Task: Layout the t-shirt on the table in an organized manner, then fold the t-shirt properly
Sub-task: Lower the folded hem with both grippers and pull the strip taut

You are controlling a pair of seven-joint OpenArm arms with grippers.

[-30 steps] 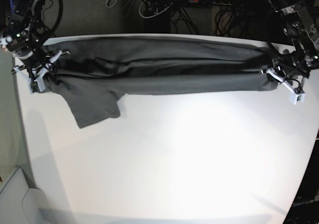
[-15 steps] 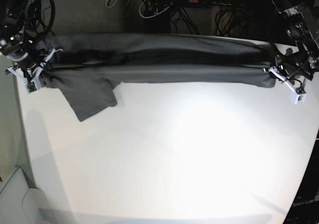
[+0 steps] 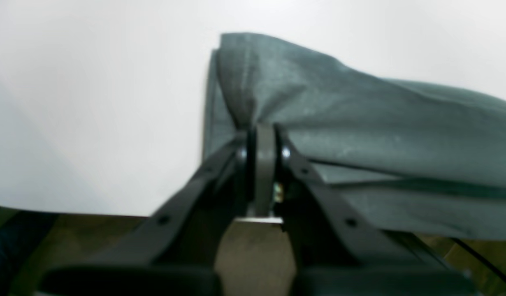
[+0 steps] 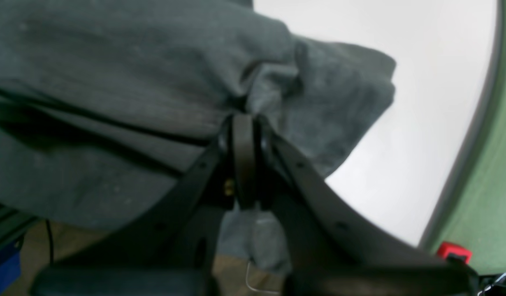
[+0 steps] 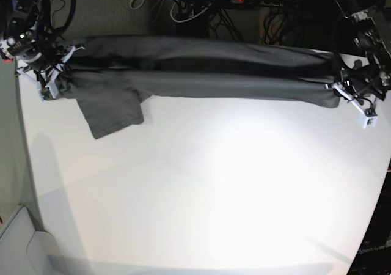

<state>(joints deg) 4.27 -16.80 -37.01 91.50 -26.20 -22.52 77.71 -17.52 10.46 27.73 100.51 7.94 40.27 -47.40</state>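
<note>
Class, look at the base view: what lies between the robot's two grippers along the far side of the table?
In the base view, the t-shirt stretches between the right gripper and left gripper.

Both arms spread wide, fingers point(image 3: 263, 135) clamped.

One t-shirt point(image 5: 201, 73), dark grey. One white counter point(image 5: 214, 189). Two pincers: left pincer point(image 5: 351, 91), right pincer point(image 5: 49, 73). One power strip point(image 5: 256, 0) behind, with one red switch.

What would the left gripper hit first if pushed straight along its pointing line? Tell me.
The left gripper is shut on the t-shirt, so bunched cloth comes first; past it lies bare white table, though depth is unclear.
</note>
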